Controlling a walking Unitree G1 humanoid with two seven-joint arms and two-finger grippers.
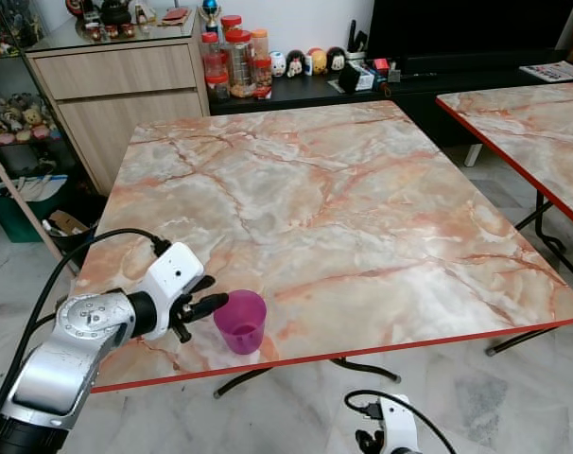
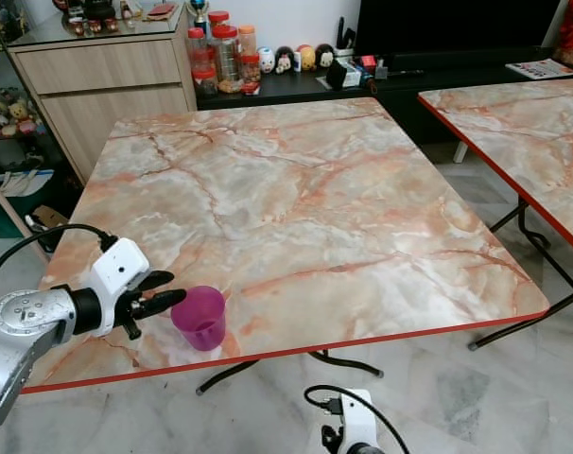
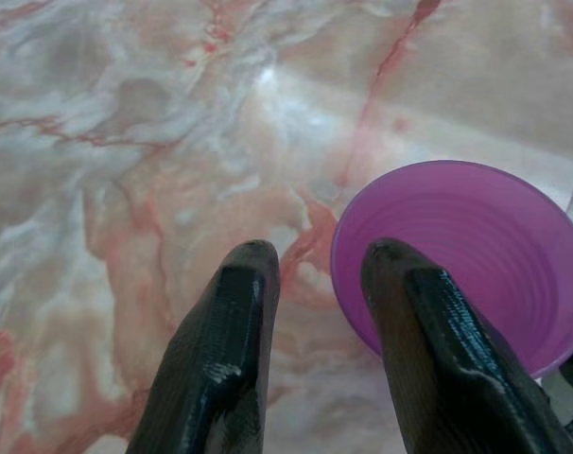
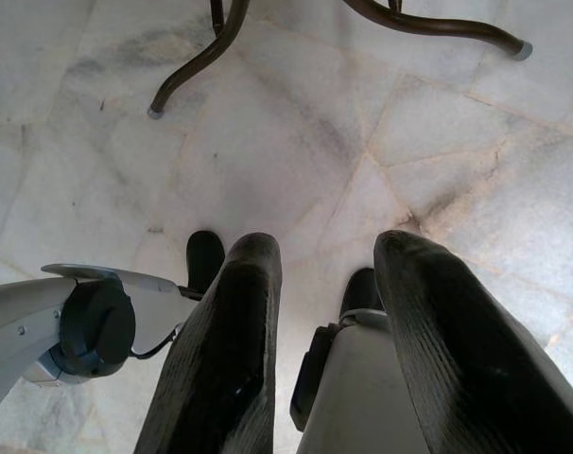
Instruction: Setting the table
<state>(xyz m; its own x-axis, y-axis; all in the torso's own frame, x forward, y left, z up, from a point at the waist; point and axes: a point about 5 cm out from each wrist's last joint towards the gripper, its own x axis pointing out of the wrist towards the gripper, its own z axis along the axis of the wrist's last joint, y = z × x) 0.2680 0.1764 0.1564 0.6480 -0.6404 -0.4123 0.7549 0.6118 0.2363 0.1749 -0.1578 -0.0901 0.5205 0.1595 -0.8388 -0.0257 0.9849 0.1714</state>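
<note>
A translucent purple cup [image 1: 240, 320] stands upright, with nothing in it, near the front left edge of the marble-patterned table [image 1: 343, 189]. My left gripper [image 1: 216, 291] reaches in from the left at cup height, open, its fingertips just beside the cup's rim. In the left wrist view the cup [image 3: 466, 255] lies off to one side of the gripper [image 3: 320, 260]; one finger [image 3: 419, 322] overlaps its rim and bare tabletop shows between the two fingers. My right gripper [image 4: 326, 251] hangs open below the table's edge, over the floor.
A second marble table [image 1: 542, 132] stands close on the right across a narrow gap. A wooden cabinet [image 1: 116, 85], jars [image 1: 234, 61] and a black low console [image 1: 438, 71] line the far wall. Curved table legs [image 4: 201, 57] rest on the tiled floor.
</note>
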